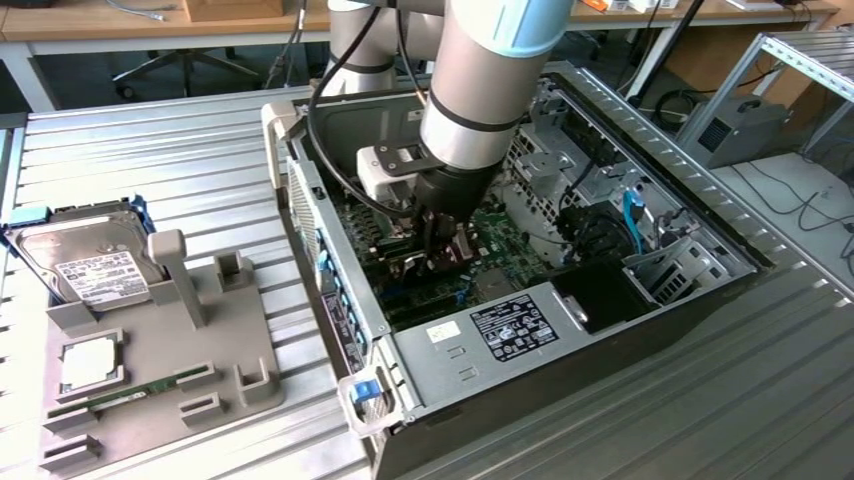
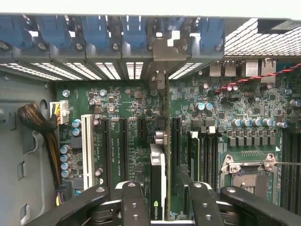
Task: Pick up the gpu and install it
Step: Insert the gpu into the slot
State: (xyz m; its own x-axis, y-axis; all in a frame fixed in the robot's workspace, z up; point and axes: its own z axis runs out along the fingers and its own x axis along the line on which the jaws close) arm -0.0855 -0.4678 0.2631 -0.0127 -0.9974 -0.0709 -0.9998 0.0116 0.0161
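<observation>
one thin black gpu (image 2: 157, 181) with a silver end bracket stands on edge in a slot of the green motherboard (image 2: 127, 136), inside the open black computer case (image 1: 694, 270). the black gripper (image 2: 162, 200) straddles it, fingers (image 2: 134, 202) slightly parted and seemingly about to grip it; installation looks nearly finished

Gpu (image 2: 158, 179) lower end behind claw (image 2: 162, 200)

Your arm (image 1: 487, 80) reaches steeply down into the open computer case (image 1: 694, 290), wrist near vertical. Your gripper (image 2: 162, 200) sits low over the case's motherboard, its fingers (image 2: 134, 202) spread apart, touching neither face of the card between them.
</observation>
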